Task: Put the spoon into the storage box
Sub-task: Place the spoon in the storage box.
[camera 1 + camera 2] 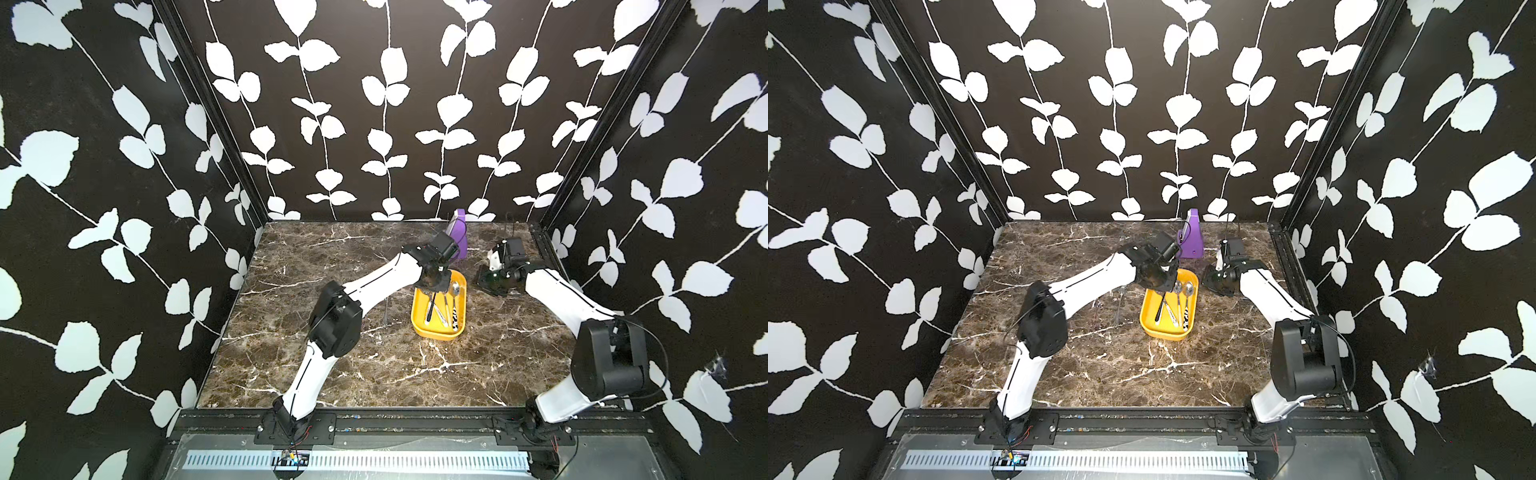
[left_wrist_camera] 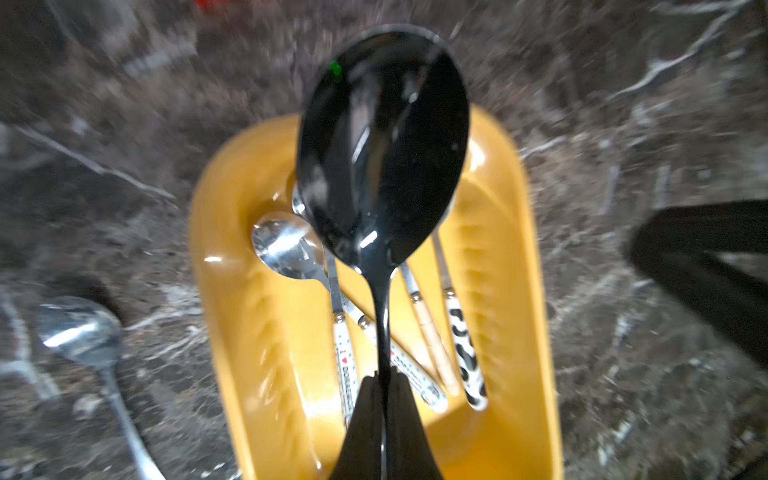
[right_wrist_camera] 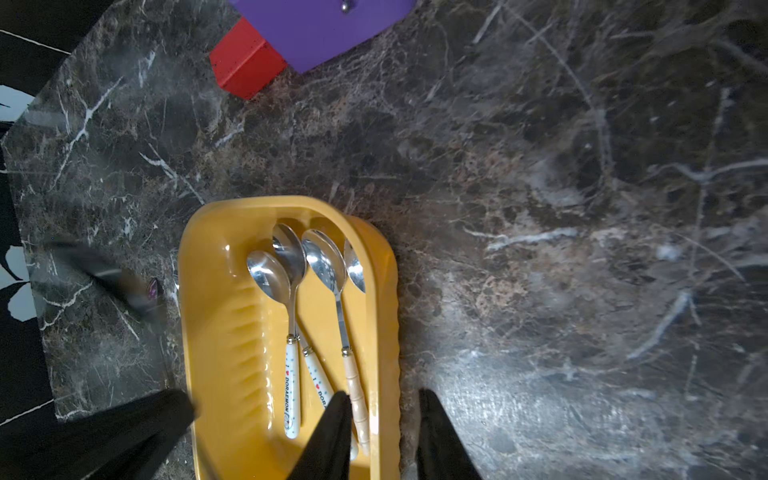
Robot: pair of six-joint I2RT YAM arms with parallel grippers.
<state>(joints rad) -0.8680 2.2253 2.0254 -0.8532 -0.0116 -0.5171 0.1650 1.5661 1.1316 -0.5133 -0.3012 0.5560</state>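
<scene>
The spoon (image 2: 382,145), black and glossy, is gripped by its thin handle in the left claw (image 2: 384,386), whose jaws are closed tight on it. It is held over the box (image 2: 224,299). Whether any part of it touches the box cannot be told. In both top views the spoon (image 1: 431,305) (image 1: 1160,308) is seen as a thin dark line below the left wrist, inside the outline of the box.

The box (image 1: 419,328) (image 1: 1148,328) is yellow and shallow. It stands on the counter (image 1: 332,353), right of centre in both top views. Four metal spoons (image 3: 291,266) lie in it, with bowls toward its upper end as seen from the top and handles toward its lower end. Two handles are white with print, one is beige and one is patched black and white.

A loose spoon (image 2: 79,328) lies on the counter near the box, apart from it.

The right claw (image 3: 382,415) is partly open and nothing is held in it. In the right wrist view one finger (image 3: 332,432) is seen in front of the box interior and the other in front of the counter, with the long rim of the box between them. In the top views this claw is placed right of the box.

A purple stand (image 1: 457,235) is set above the box in the frame, close to the back wall. A red block (image 3: 245,58) lies just beside it.
</scene>
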